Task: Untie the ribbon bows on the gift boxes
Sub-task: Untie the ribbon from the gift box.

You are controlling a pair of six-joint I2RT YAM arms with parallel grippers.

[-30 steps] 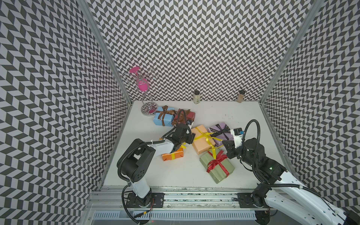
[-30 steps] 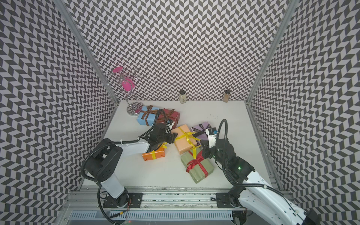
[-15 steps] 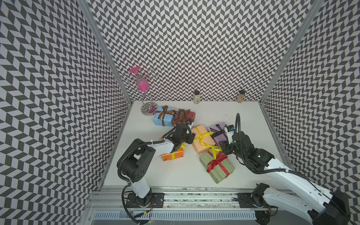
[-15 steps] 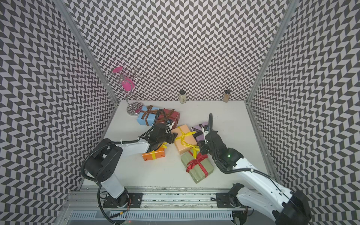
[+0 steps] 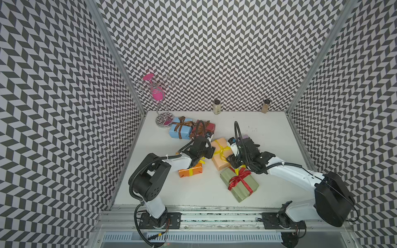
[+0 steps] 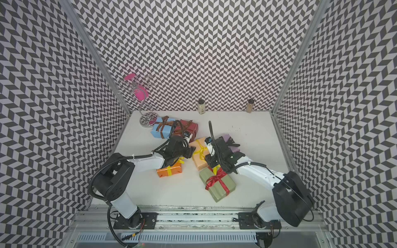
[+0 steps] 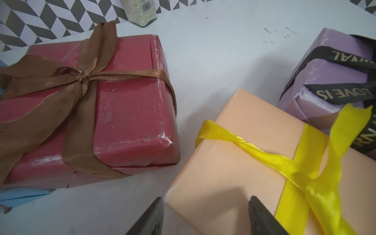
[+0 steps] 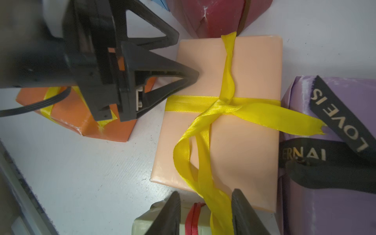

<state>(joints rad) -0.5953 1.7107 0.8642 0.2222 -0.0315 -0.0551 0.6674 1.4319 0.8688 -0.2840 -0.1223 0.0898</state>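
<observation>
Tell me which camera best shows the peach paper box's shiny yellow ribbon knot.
Right wrist: the yellow ribbon knot sits central, both tails traceable. Left wrist shows it obliquely; in both top views it is tiny.

Nothing fancy around the work area from my end: chevron walls (image 5: 214, 53) on three sides of a white table (image 5: 189, 193). A pale jar (image 5: 217, 106) and a browner jar (image 5: 264, 106) stand against the back wall, well apart. In the back left corner there's a curly wire stand (image 5: 165, 120) with pink bits (image 5: 156, 95) on it. I can see dark specks (image 5: 251, 128) on the table and a metal rail (image 5: 214, 214) up front.
</observation>
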